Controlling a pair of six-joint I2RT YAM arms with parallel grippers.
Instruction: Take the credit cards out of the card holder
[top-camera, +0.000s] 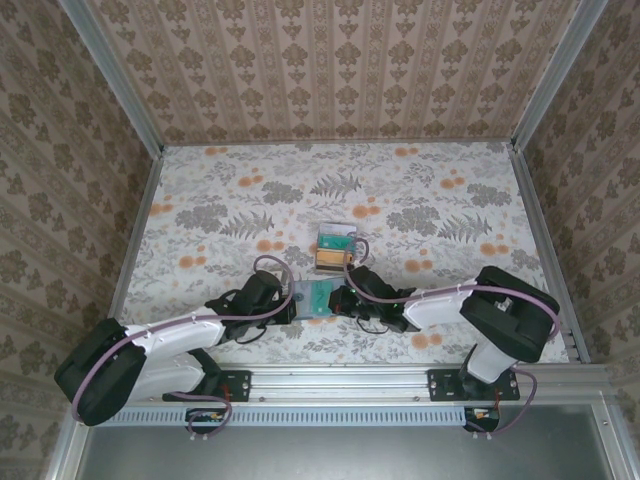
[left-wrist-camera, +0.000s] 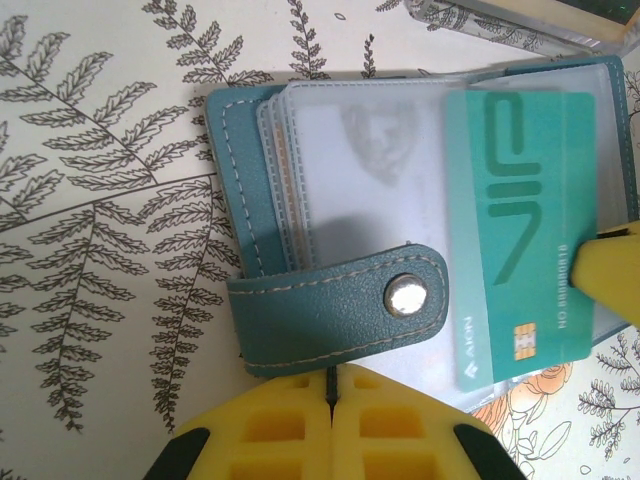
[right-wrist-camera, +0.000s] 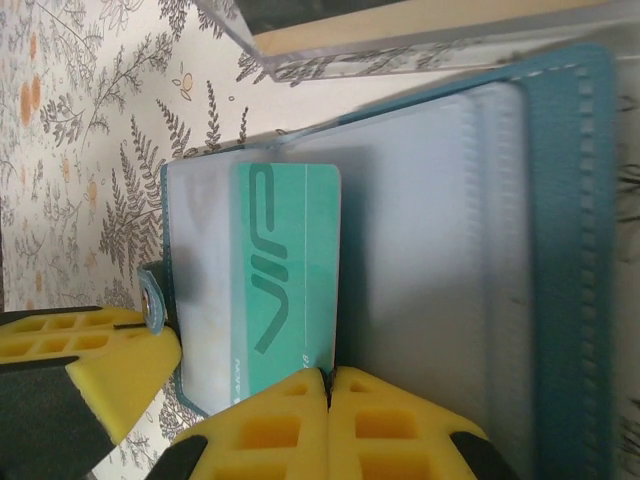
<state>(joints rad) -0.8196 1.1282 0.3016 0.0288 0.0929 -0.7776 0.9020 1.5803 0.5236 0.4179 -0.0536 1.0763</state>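
Pulling one card free is the step in hand, as I judge it. The right pincer (right-wrist-camera: 328, 385) is pressed together on the long edge of a green card (right-wrist-camera: 285, 270). That card seems to stand partway out of a clear sleeve (right-wrist-camera: 430, 230) of the card holder (right-wrist-camera: 560, 250), and much of it overlaps the holder's inner page.

The left pincer (left-wrist-camera: 332, 385) is pressed together too, its tips touching the edge of the holder's snap strap (left-wrist-camera: 320, 310). Whether it nips the strap or only pins it down I cannot tell.

The holder lies open on the worktop (top-camera: 420, 180) between the two pincers, the left one at its strap side and the right one at the opposite side. Just beyond the holder, on the side away from the arms, two more cards (top-camera: 333, 260) lie outside it.

The next move, I think, calls for a straight draw away from the holder, out through the sleeve's mouth. The left pincer should brace the holder so it does not slide after the card.
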